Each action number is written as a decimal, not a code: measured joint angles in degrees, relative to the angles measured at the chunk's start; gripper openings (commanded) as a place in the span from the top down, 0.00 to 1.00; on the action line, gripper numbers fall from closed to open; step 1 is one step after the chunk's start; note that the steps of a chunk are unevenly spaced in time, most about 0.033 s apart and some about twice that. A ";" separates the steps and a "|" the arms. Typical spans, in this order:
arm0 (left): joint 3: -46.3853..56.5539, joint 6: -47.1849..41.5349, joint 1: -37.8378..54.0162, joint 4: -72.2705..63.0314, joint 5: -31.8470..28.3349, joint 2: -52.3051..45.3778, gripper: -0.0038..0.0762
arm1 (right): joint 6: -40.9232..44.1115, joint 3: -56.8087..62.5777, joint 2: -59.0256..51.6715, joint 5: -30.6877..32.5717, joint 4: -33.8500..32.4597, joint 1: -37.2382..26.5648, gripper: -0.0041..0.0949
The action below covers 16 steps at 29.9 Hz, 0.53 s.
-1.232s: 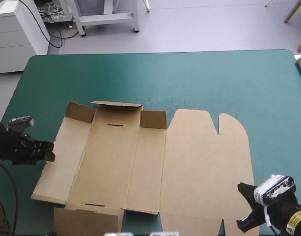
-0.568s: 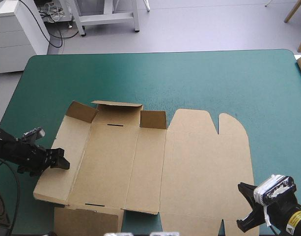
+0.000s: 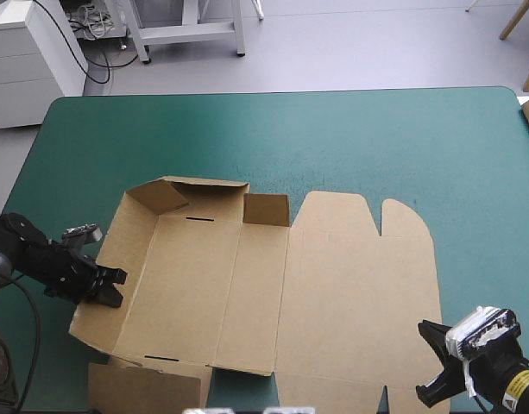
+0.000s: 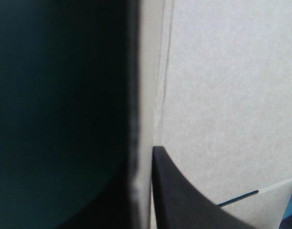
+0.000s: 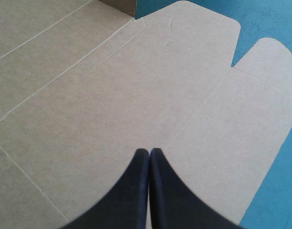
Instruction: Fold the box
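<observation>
The box (image 3: 273, 285) is lying on the teal-green tabletop (image 3: 333, 129), nearer the near edge than the far one and a little left of the middle. Most of the brown sheet is resting flat. Its left side wall is standing up, leaning slightly outward. At the far left corner a flap is turning inward against the low far wall. A second small flap (image 3: 266, 210) is standing upright at the right end of that wall. The broad lid panel with its rounded flaps is lying flat to the right.

The left claw (image 3: 109, 285) is grasping the raised left wall toward its near end. In the left wrist view the board's edge is running between the two black fingers (image 4: 184, 200), one on the inner face and the other in shadow on the outer side.

The right claw (image 3: 432, 366) is hanging at the near right corner of the lid panel. It is clenched, its tips meeting in one point, with nothing between them.
</observation>
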 measured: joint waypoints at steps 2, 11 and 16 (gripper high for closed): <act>-1.31 0.30 0.00 0.80 0.10 0.00 0.96 | 0.00 0.00 0.00 0.00 0.00 0.00 0.98; -15.70 0.57 -7.54 4.61 -4.76 0.81 0.96 | 0.00 0.00 0.00 0.00 0.00 0.00 0.98; -26.43 -0.44 -16.25 11.52 -6.01 7.44 0.96 | 0.05 0.00 0.00 0.00 0.13 0.00 0.98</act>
